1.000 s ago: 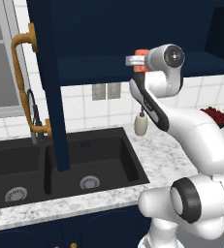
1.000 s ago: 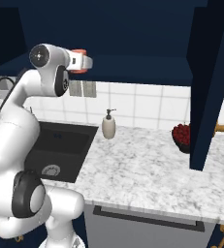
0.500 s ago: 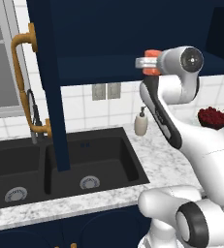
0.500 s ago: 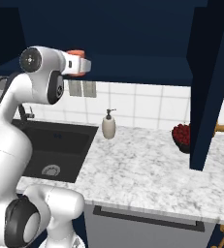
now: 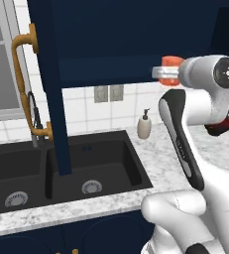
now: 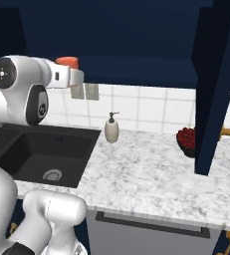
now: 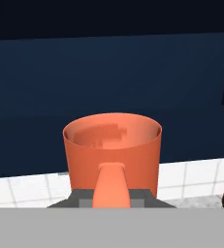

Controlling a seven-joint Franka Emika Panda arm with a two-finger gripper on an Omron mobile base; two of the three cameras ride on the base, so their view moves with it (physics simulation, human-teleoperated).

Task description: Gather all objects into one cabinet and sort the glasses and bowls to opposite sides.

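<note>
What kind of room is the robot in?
It looks like a kitchen: a black double sink set in a marble counter, a soap bottle by the tiled wall, and navy wall cabinets above.

Soap dispenser (image 5: 144, 125) beside black sink (image 5: 61, 168)

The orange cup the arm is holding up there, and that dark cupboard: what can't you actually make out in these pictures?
- Cup in the left base view: mostly covered by the wrist.
- Cabinet interior: right base view, too dark to read its contents.
- Red item on the counter: left base view, hidden behind the arm.
</note>
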